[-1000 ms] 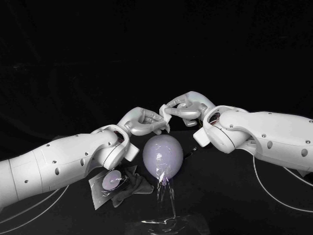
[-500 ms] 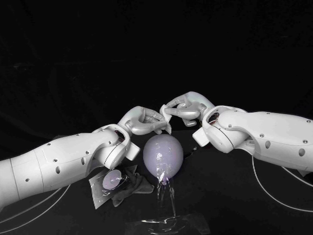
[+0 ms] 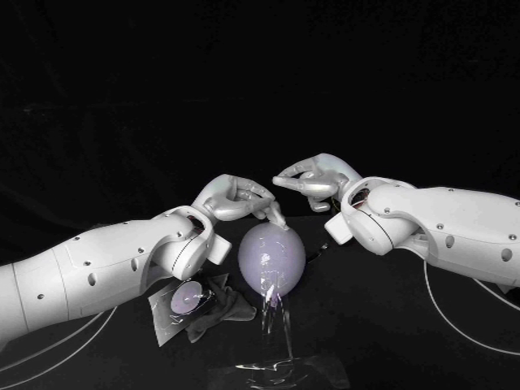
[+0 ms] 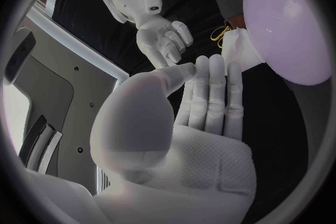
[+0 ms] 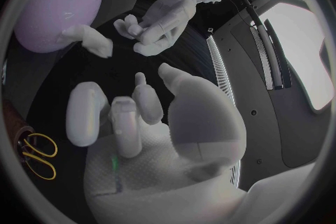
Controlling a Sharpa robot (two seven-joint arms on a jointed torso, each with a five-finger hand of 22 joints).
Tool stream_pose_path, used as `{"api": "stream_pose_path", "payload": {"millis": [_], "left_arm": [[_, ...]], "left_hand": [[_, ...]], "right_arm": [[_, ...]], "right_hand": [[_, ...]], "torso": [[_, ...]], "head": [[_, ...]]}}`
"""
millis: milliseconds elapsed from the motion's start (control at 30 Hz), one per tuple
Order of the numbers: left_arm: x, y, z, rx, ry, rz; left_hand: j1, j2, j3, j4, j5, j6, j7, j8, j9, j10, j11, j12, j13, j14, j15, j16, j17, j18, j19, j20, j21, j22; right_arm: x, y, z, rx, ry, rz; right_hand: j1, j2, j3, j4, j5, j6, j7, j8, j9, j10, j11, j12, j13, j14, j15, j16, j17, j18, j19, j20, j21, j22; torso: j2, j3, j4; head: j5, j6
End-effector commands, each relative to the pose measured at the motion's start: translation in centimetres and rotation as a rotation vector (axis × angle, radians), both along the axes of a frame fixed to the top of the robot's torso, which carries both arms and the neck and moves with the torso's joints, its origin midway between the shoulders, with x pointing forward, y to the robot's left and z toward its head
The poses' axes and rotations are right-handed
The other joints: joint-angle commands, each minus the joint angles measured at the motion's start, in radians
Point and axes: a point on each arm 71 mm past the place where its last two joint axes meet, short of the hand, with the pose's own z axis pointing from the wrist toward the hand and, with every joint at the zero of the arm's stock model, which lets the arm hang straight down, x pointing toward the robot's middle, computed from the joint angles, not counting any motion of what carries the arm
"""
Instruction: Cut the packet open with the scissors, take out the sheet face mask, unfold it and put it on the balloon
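Note:
The lilac balloon [image 3: 272, 258] stands upright on a clear stand [image 3: 275, 341] in the middle of the table. My left hand [image 3: 235, 199] is just above and left of its top and holds nothing; the folded white face mask [image 3: 273, 214] rests on the balloon's tip. In the left wrist view the mask [image 4: 241, 49] lies beyond my fingertips [image 4: 212, 70], against the balloon [image 4: 287, 17]. My right hand [image 3: 314, 179] hovers to the upper right of the balloon, its fingers loosely bent and holding nothing. The right wrist view shows the mask [image 5: 89, 39] on the balloon [image 5: 56, 3].
The opened packet [image 3: 188, 302] lies on a dark cloth [image 3: 223, 305] under my left forearm. The yellow-handled scissors [image 5: 38, 155] are in a brown holder on the table behind the balloon, below my right hand; their handles [image 4: 218, 37] show past the mask.
The mask was stretched between both hands; my right hand has let go and drawn slightly away. The mask is now out of my left hand too and rests on the balloon's top.

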Motion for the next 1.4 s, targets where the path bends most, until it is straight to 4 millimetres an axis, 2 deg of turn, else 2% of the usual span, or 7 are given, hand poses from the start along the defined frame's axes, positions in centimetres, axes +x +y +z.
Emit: {"api": "stream_pose_path", "payload": {"millis": [33,133,167,233,700,933,1400], "left_arm": [[0.1,0.1,0.1,-0.053,0.032,0.032],[0.1,0.1,0.0,-0.051,0.051,0.029],[0.0,0.1,0.0,-0.049,0.058,0.027],[0.0,0.0,-0.2,-0.040,0.073,0.025],[0.3,0.8,-0.8,0.030,0.128,0.042],[0.4,2.5,-0.6,0.003,0.092,0.061],[0.0,6.1,-0.2,-0.081,0.082,0.109]], "left_hand": [[-0.021,-0.002,0.012,-0.012,0.025,0.006,-0.001,0.007,0.141,-0.003,-0.005,0.009,0.012,-0.003,-0.005,0.009,0.007,0.000,-0.010,0.001,0.018,0.011],[-0.042,-0.004,0.024,-0.029,0.060,0.007,-0.003,0.010,0.155,-0.007,-0.006,0.023,0.029,-0.006,-0.007,0.021,0.017,0.001,-0.022,0.003,0.040,0.025],[-0.044,-0.004,0.025,-0.030,0.060,0.007,-0.003,0.010,0.156,-0.008,-0.006,0.023,0.030,-0.006,-0.007,0.022,0.017,0.001,-0.023,0.003,0.042,0.026],[-0.047,-0.002,0.025,-0.032,0.059,0.006,-0.003,0.010,0.158,-0.010,-0.006,0.025,0.032,-0.008,-0.007,0.023,0.018,0.001,-0.025,0.003,0.044,0.027],[-0.057,0.035,-0.033,-0.012,0.033,-0.029,0.011,0.000,0.181,-0.050,0.009,0.019,0.041,-0.033,0.009,0.015,0.015,0.001,-0.054,0.022,0.030,0.016],[-0.048,0.038,-0.102,0.005,0.016,-0.080,0.032,-0.025,0.181,-0.119,0.032,-0.013,0.030,-0.063,0.029,0.005,0.012,0.000,-0.070,0.042,-0.014,-0.013],[-0.025,0.038,-0.150,0.019,0.019,-0.091,0.042,-0.043,0.173,-0.145,0.043,-0.021,0.022,-0.086,0.040,-0.003,0.005,0.005,-0.066,0.058,-0.058,-0.046]], "right_arm": [[-0.3,0.2,0.0,0.012,-0.027,0.028],[-0.4,0.1,0.0,0.021,-0.029,0.015],[-0.4,0.1,-0.1,0.023,-0.028,0.010],[-0.4,0.0,-0.2,0.026,-0.024,0.003],[-0.2,-1.1,-0.4,-0.030,-0.050,-0.015],[-1.1,-1.9,-0.7,-0.217,-0.223,0.128],[-4.8,0.4,-4.0,-0.626,-0.579,0.355]], "right_hand": [[-0.003,-0.012,-0.022,0.010,-0.004,0.002,0.002,-0.006,-0.002,-0.008,-0.001,-0.005,-0.002,0.103,0.009,0.004,0.263,0.017,-0.003,0.009,-0.006,0.078],[0.172,0.127,0.095,-0.080,-0.002,0.136,-0.052,0.074,0.029,0.025,-0.048,0.033,0.023,0.103,-0.028,0.004,0.263,0.013,0.020,-0.012,0.029,0.101],[0.192,0.148,0.119,-0.094,-0.004,0.153,-0.058,0.087,0.034,0.035,-0.053,0.043,0.031,0.103,-0.034,0.004,0.263,0.011,0.025,-0.017,0.036,0.106],[0.193,0.150,0.132,-0.101,-0.003,0.160,-0.061,0.097,0.039,0.042,-0.056,0.049,0.035,0.103,-0.037,0.004,0.263,0.009,0.029,-0.022,0.042,0.110],[0.168,0.139,0.164,-0.115,-0.004,0.154,-0.064,0.118,0.050,0.055,-0.061,0.053,0.038,0.103,-0.044,0.004,0.263,0.008,0.032,-0.033,0.043,0.113],[0.108,0.028,0.086,-0.113,0.001,0.069,-0.027,0.060,0.020,0.013,-0.029,0.002,0.003,0.103,-0.017,0.004,0.263,0.014,0.009,-0.015,0.002,0.092],[0.088,-0.028,0.034,-0.101,-0.004,0.055,-0.010,0.015,-0.018,-0.018,-0.013,-0.033,-0.021,0.103,-0.002,0.004,0.263,0.020,-0.009,0.001,-0.026,0.080]], "torso": [[-0.001,0.0005,0.0000],[-0.001,0.0008,0.0000],[-0.001,0.0006,0.0002],[0.000,0.0005,0.0001],[0.000,0.0000,0.0007],[0.001,0.0005,0.0012],[0.003,0.0010,0.0026]], "head": [[0.001,0.001],[0.001,0.003],[0.001,0.003],[0.000,0.004],[-0.002,0.000],[-0.001,-0.009],[0.005,-0.038]]}}
